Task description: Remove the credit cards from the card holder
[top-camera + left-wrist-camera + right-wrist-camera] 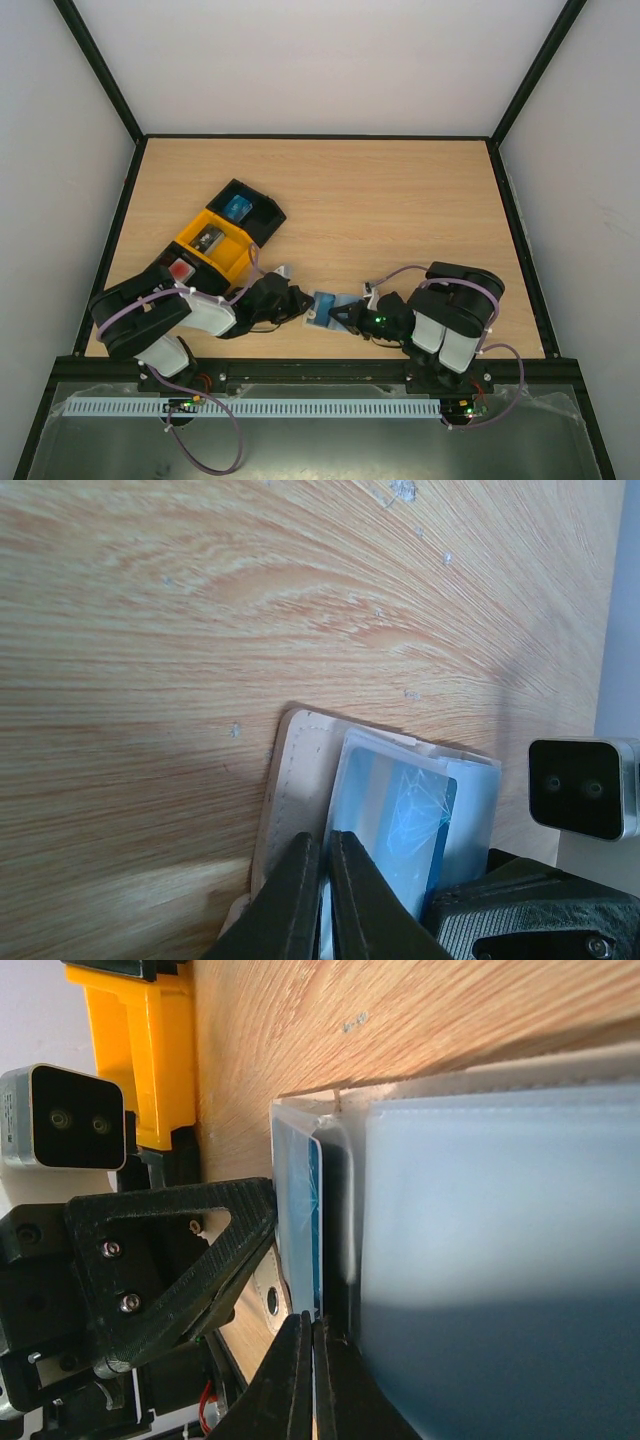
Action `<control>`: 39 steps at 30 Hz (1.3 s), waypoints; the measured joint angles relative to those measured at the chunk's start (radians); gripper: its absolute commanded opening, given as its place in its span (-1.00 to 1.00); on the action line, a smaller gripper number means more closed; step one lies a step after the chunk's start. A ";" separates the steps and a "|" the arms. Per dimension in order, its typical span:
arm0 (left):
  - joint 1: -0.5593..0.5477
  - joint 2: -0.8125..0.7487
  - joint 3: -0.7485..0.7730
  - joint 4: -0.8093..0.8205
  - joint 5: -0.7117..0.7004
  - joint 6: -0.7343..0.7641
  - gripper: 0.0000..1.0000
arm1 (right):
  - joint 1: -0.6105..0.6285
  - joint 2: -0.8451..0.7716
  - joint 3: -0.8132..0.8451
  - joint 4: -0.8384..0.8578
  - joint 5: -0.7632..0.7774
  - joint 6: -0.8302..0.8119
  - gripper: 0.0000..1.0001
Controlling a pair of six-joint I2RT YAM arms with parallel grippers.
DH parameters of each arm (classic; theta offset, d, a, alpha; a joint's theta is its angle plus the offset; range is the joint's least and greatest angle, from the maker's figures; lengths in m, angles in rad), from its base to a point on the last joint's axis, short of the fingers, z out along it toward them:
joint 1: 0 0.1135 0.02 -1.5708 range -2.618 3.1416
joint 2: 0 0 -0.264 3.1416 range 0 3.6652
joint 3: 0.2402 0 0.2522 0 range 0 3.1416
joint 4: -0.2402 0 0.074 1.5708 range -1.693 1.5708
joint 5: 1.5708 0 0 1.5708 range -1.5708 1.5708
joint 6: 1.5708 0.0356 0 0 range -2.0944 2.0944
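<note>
The card holder [325, 303] lies on the table between my two grippers, its beige flap [298, 780] folded out. A blue patterned credit card [415, 815] sits in its clear pocket. My left gripper [322, 838] is shut on the holder's pocket edge beside the flap. From the opposite side, my right gripper [312, 1322] is shut on the thin end of the blue card [300, 1210], next to the holder's pale blue panel [480, 1210]. In the top view the left gripper [303, 305] and right gripper [347, 315] almost meet. A red card [180, 268] lies in the tray.
A black-and-yellow compartment tray [232, 240] stands left of centre, just behind my left arm, with a bright blue item [237, 208] in its far compartment. Black frame rails [120, 230] border the wooden table on both sides.
</note>
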 measured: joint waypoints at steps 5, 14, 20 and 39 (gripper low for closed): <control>0.000 -0.002 0.002 -0.006 -0.001 0.000 -0.85 | 0.000 -0.018 0.000 -0.026 0.003 -0.001 -0.96; 0.019 -0.021 0.004 -0.043 0.025 0.008 -0.84 | 0.003 -0.211 0.002 -0.281 0.021 -0.081 -0.96; 0.039 -0.059 -0.018 -0.071 0.047 0.017 -0.84 | 0.004 -0.264 0.002 -0.363 0.043 -0.119 -0.96; 0.045 -0.166 -0.004 -0.209 0.106 0.023 -0.28 | 0.017 -0.591 0.081 -0.761 0.105 -0.230 -0.65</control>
